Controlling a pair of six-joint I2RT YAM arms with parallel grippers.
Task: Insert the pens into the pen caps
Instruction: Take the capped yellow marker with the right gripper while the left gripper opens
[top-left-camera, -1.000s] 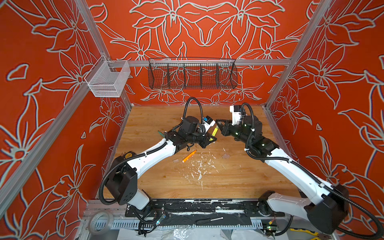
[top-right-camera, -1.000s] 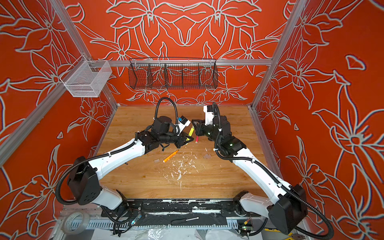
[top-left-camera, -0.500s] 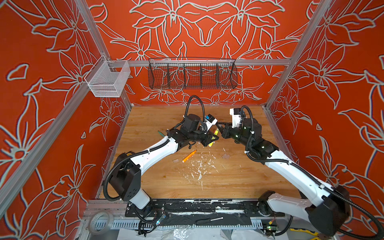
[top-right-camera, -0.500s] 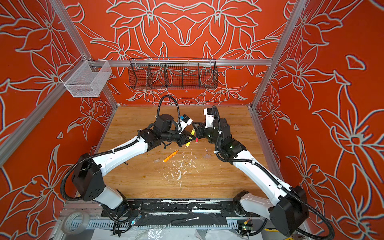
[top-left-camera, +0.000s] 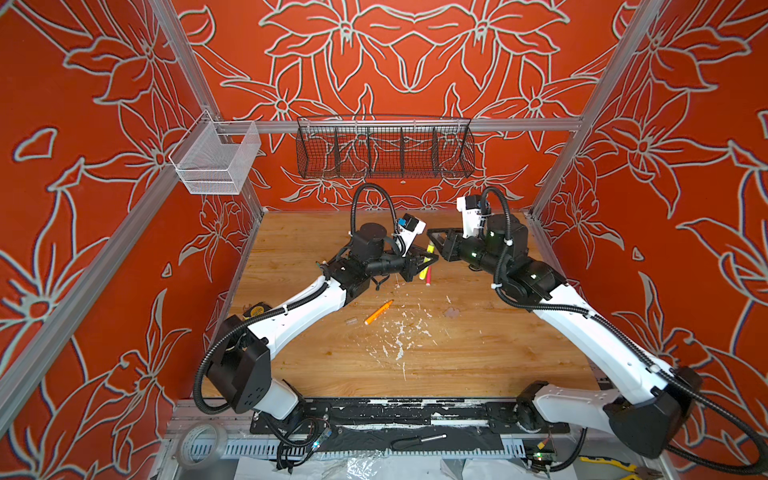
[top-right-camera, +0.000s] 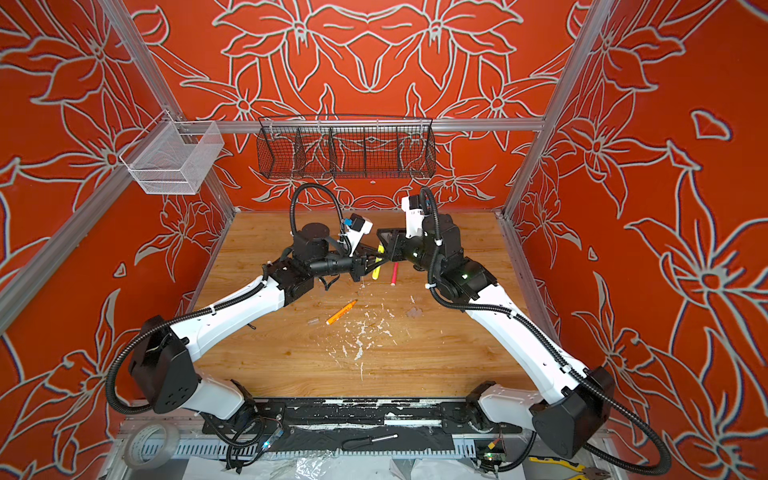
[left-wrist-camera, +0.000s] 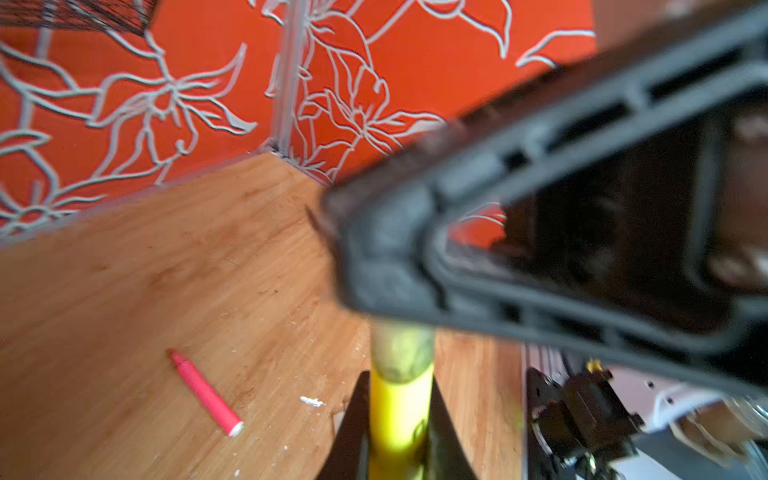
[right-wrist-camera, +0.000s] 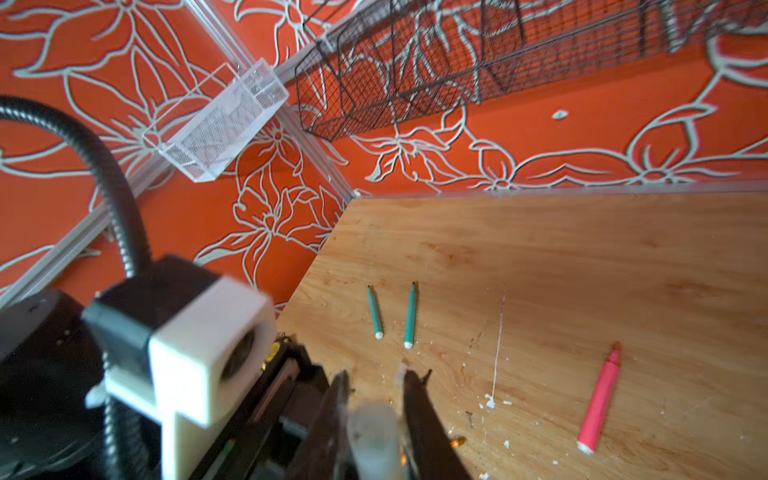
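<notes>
While our left jaws clamp the slim yellow marker pen (left-wrist-camera: 399, 411) above the wooden tabletop (top-left-camera: 457, 357), our right jaws flank its clear plastic cap (left-wrist-camera: 401, 353); whether they grip, we cannot tell.

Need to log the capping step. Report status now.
Left claw shut on yellow pen. Right claw around clear cap at pen's tip, grip unclear. Pink pen lies on table nearby, not blocking.

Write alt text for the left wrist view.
The left pincer grips a yellow pen whose end sits in a cloudy clear cap, the cap's top hidden behind the blurred black right pincer. A pink pen lies on the wooden table, apart, backed by orange flowered walls.
</notes>
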